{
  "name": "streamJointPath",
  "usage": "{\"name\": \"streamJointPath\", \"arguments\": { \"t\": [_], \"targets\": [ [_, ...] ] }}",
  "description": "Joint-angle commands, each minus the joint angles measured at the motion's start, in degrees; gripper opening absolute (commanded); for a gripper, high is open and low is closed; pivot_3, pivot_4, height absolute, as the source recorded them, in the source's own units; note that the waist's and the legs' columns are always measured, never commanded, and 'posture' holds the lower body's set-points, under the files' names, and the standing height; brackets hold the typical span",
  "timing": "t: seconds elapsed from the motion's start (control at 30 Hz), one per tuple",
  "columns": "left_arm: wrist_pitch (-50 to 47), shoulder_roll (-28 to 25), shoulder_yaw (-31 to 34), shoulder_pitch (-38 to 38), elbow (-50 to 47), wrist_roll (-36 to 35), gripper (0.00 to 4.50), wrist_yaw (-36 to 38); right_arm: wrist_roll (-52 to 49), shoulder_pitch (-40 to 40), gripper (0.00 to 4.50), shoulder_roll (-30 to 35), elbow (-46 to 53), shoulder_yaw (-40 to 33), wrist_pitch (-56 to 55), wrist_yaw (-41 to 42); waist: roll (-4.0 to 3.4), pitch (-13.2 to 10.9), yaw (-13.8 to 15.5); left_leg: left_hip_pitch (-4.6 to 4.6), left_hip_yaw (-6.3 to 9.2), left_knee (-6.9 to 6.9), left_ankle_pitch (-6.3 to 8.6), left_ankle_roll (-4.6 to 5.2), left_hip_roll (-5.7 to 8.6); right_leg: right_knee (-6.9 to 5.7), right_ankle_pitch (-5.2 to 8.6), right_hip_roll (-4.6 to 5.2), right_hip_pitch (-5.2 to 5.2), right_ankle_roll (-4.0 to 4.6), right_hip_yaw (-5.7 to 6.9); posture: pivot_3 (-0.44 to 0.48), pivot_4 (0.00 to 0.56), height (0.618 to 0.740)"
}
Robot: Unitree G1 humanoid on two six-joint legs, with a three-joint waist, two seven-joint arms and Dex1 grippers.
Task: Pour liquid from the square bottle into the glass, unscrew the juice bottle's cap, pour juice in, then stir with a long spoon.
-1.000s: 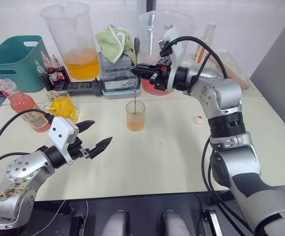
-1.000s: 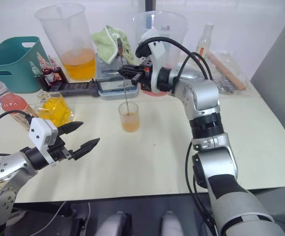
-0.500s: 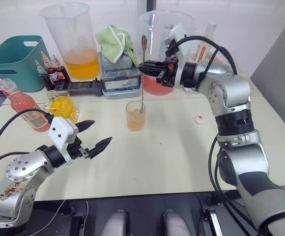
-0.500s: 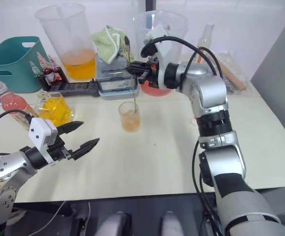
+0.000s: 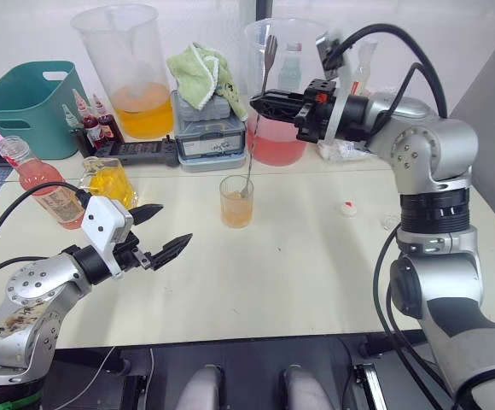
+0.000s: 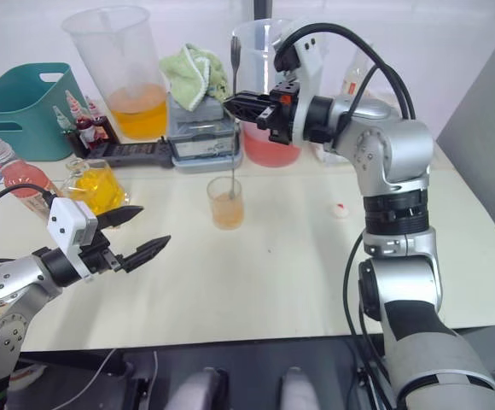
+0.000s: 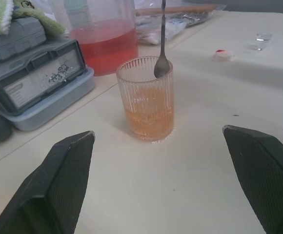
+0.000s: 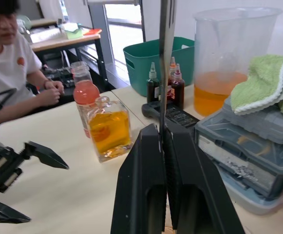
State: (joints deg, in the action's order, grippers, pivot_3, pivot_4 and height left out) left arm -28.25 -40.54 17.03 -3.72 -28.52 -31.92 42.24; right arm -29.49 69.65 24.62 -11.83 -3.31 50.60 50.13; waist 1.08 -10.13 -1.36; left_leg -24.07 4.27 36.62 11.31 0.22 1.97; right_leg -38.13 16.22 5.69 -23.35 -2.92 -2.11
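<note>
Long spoon [image 5: 259, 111] is being held by the right gripper [image 5: 263, 104], fingers clamped tight on the stem at mid-length; stem is being kept slightly off vertical, handle end up near the rim of the red-liquid beaker [image 5: 287, 94] behind. Spoon bowl is being held inside the glass [image 5: 235, 202] at rim level, above the orange liquid, as seen in the left wrist view [image 7: 161, 67]. Glass is being left standing upright on the table [image 5: 299, 265], roughly centre, about half full.

Left gripper [image 5: 160, 231] is being held low over the table, left of the glass and well apart from it, fingers spread wide, nothing between them.

Square bottle [image 5: 107, 182] with yellow-orange liquid is being kept at the table's left, just beside the juice bottle [image 5: 37, 181]; contact between them cannot be told. Juice bottle is being shown uncapped. Cap [image 5: 346, 207] is lying on the table right of the glass, well apart.

A seated person [image 8: 12, 73] is being shown in the right wrist view, beyond the table.
</note>
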Motion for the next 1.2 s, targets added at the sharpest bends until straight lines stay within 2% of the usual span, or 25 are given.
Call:
{"name": "streamJointPath", "arguments": {
  "t": [0.03, 0.23, 0.37, 0.47, 0.57, 0.7, 0.8, 0.9, 1.03, 1.2],
  "targets": [
    [0.27, -1.28, 2.21, -0.15, -2.05, -2.39, 4.45, 1.31, -4.03, 4.77, 0.00, 3.25, 1.08, -3.88, 2.69, 1.55, 0.00, 0.00, 0.05, -0.01, 0.00, 0.00, 0.00, 0.00, 0.00, 0.00, 0.00, 0.00, -0.01, 0.00, 0.00, 0.000, 0.150, 0.740],
    [-0.57, -2.40, 3.51, -0.44, -1.82, -3.93, 4.45, 1.80, -6.15, 8.22, 0.00, 9.23, -2.46, -5.00, 6.14, 4.33, 0.00, 0.00, 0.21, 0.00, -0.02, 0.00, 0.00, 0.00, -0.01, 0.05, 0.00, 0.00, 0.02, 0.00, 0.00, 0.000, 0.150, 0.740],
    [-1.06, -2.60, 3.64, -0.03, -2.42, -5.26, 4.45, 1.70, -2.95, 8.60, 0.00, 13.46, -1.99, -1.97, 7.68, 2.65, 0.00, 0.00, 0.40, -0.01, -0.06, 0.00, 0.00, 0.00, 0.00, 0.06, 0.00, 0.03, 0.01, 0.00, -0.01, 0.000, 0.150, 0.740],
    [-2.31, -3.27, 4.15, 0.88, -3.42, -7.46, 4.45, 2.46, -0.47, 9.43, 0.00, 17.06, -1.67, 2.40, 14.95, 0.42, 0.00, 0.00, 0.38, -0.02, -0.08, 0.00, 0.00, 0.00, -0.01, 0.06, 0.00, 0.02, 0.00, 0.00, -0.03, 0.000, 0.150, 0.740],
    [-2.53, -3.72, 4.77, 1.86, -4.08, -8.28, 4.45, 2.75, 0.80, 10.60, 0.00, 21.99, -1.74, 11.67, 22.74, 4.77, 0.00, 0.00, 0.33, -0.07, -0.10, 0.00, 0.00, 0.01, -0.02, 0.06, 0.00, 0.01, -0.08, 0.00, -0.08, 0.000, 0.150, 0.740],
    [-2.37, -3.86, 5.11, 2.64, -4.46, -8.37, 4.45, 2.45, 3.41, 11.33, 0.00, 25.00, -5.78, 23.24, 25.95, 11.27, 0.00, 0.00, 0.25, -0.10, -0.15, 0.00, 0.00, 0.01, -0.04, 0.08, 0.00, 0.00, -0.13, 0.00, -0.11, 0.000, 0.150, 0.740],
    [-2.42, -3.71, 5.62, 3.61, -5.35, -8.51, 4.45, 1.85, 5.77, 10.72, 0.00, 24.49, -10.93, 29.33, 25.48, 15.01, 0.00, 0.00, 0.22, -0.09, -0.21, 0.01, 0.00, 0.01, -0.06, 0.09, 0.00, -0.02, -0.12, 0.00, -0.13, 0.000, 0.150, 0.740],
    [-2.78, -3.60, 6.35, 4.81, -6.52, -8.90, 4.45, 1.16, 8.56, 10.67, 0.00, 21.33, -18.33, 31.70, 26.06, 14.07, 0.00, 0.00, 0.26, -0.10, -0.22, 0.02, 0.00, 0.01, -0.05, 0.07, 0.00, 0.00, -0.15, 0.00, -0.15, 0.000, 0.150, 0.740],
    [-3.62, -3.75, 7.90, 6.76, -8.24, -10.33, 4.45, 0.43, 12.49, 10.19, 0.00, 16.95, -26.10, 32.81, 23.74, 12.35, 0.00, 0.00, 0.24, -0.15, -0.23, 0.01, 0.00, 0.00, -0.05, 0.04, 0.00, 0.00, -0.24, 0.00, -0.20, 0.000, 0.150, 0.740],
    [-4.34, -3.92, 8.77, 8.03, -9.62, -11.24, 4.45, -0.31, 16.48, 9.14, 0.00, 10.49, -35.09, 30.67, 19.07, 8.41, 0.00, 0.00, 0.24, -0.24, -0.26, 0.02, 0.00, 0.00, -0.03, -0.01, -0.01, -0.01, -0.39, 0.00, -0.25, 0.000, 0.150, 0.740]
  ]
}}
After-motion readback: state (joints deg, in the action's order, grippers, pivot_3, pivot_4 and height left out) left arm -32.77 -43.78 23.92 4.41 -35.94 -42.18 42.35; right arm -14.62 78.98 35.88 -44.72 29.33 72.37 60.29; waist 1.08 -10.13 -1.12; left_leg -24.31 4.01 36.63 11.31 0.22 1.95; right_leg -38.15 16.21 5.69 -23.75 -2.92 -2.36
